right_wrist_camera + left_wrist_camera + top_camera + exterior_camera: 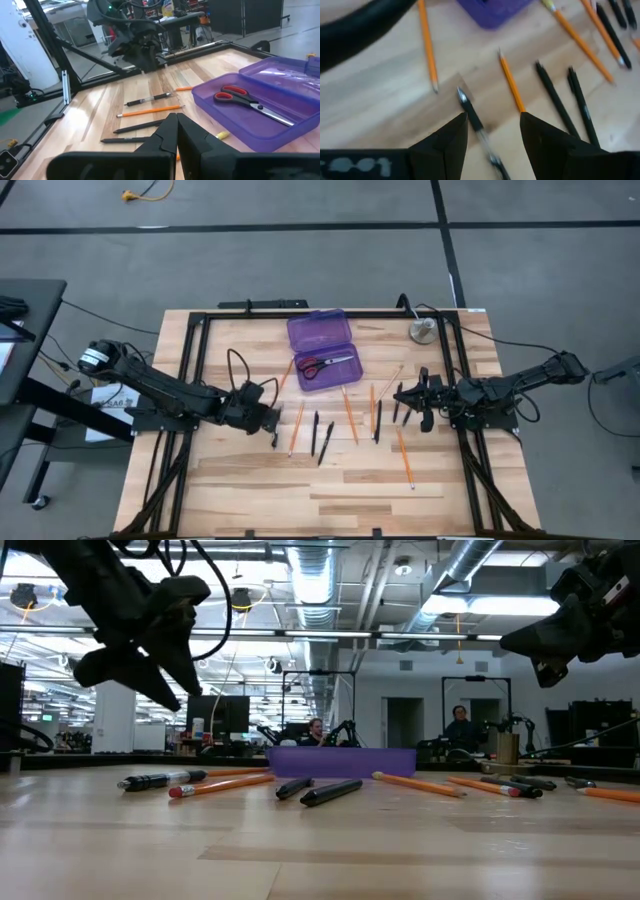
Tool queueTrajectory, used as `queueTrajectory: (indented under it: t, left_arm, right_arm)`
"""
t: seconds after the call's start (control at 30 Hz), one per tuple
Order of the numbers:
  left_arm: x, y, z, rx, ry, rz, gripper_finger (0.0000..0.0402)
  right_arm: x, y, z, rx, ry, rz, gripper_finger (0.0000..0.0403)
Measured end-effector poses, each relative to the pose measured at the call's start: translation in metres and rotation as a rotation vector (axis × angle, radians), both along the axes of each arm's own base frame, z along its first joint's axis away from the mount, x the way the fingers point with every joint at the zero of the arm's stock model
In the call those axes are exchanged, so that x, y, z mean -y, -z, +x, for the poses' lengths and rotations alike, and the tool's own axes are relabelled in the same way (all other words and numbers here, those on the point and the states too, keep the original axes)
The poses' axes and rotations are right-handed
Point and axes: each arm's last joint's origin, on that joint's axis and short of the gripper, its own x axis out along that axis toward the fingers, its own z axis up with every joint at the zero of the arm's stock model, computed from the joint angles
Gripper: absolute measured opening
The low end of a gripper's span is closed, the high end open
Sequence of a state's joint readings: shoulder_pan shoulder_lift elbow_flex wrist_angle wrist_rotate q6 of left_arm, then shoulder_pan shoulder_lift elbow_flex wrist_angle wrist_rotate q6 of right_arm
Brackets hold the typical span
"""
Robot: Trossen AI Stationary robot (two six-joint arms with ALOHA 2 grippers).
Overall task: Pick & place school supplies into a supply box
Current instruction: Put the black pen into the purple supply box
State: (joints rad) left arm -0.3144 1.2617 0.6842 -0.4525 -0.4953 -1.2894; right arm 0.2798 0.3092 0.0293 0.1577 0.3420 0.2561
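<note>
The purple supply box [320,348] lies open at the table's far middle, with the red-handled scissors [328,364] lying in its tray. Orange pencils [296,428] and black pens [320,438] lie flat on the wood near it. My left gripper [492,131] hangs open, tilted down, above a black pen [471,116] that lies on the table between its fingers' lines. In the low view this gripper [165,680] is clear of the table. My right gripper [176,131] waits shut at the table's right side [405,398], above more pens and pencils [375,412].
A round grey metal disc [422,331] sits at the far right corner. Black frame rails [195,370] run along the table's edges. One pencil [405,458] lies alone toward the near right. People sit in the room beyond the table [462,725].
</note>
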Motion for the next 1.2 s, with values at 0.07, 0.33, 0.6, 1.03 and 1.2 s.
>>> queueTrajectory:
  t: [0.07,0.33,0.6,1.03,1.2]
  left_arm:
    - [-0.001,0.000,0.000,0.010,-0.019,0.009,0.0169]
    - [-0.016,0.001,0.004,-0.012,-0.054,-0.053,0.0169]
    - [-0.007,-0.001,0.006,0.025,-0.003,-0.066,0.0169]
    - [0.031,0.010,0.021,-0.029,0.064,0.036,0.0169]
    - [0.039,0.011,0.043,-0.155,0.026,0.065,0.0169]
  right_arm:
    - [0.000,0.000,0.000,0.000,0.000,0.000,0.0000]
    - [0.000,0.000,0.000,0.000,0.000,-0.002,0.0000]
    - [0.000,0.000,0.000,0.000,0.000,-0.003,0.0000]
    - [0.000,0.000,0.000,0.000,0.000,-0.002,0.0000]
    - [0.000,0.000,0.000,0.004,0.001,0.008,0.0000]
